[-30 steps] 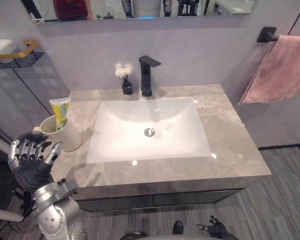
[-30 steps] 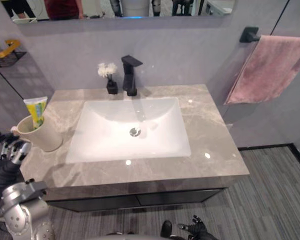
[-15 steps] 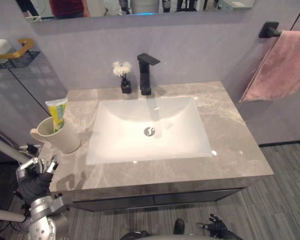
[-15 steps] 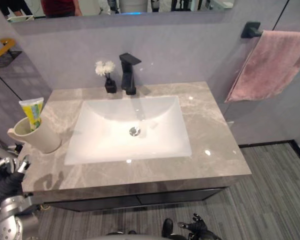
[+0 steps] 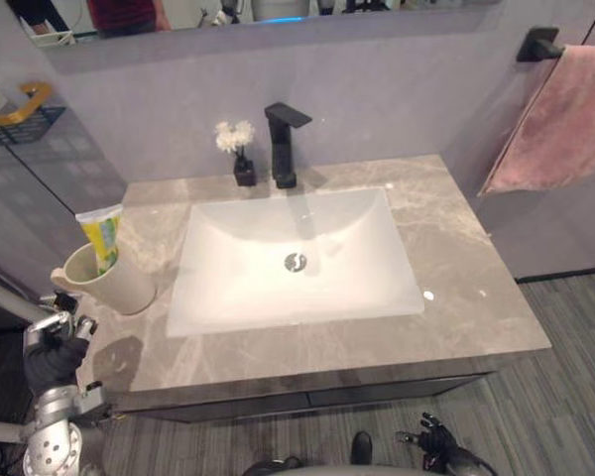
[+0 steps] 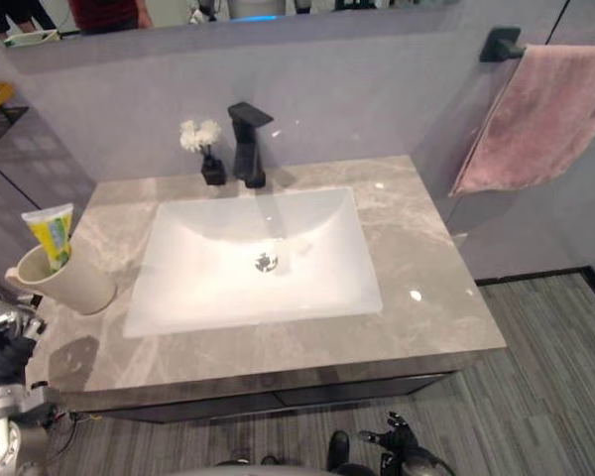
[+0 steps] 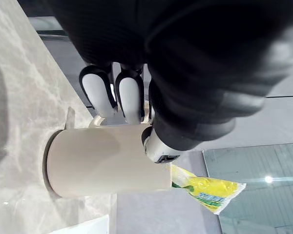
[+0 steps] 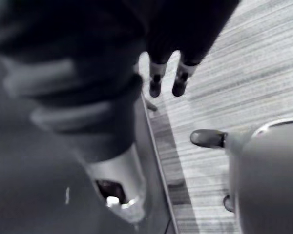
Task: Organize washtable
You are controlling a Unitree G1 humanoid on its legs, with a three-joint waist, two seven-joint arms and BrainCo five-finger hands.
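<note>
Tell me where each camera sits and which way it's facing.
Left eye view: on the head, looking down at the sink; left hand lower left, right hand at the bottom edge.
Right eye view: beside it, same scene.
Left wrist view: on the left wrist, looking past that hand at the cup and tube.
Right wrist view: on the right wrist, looking past that hand at the floor.
Shared: eye views also show cup and tube.
</note>
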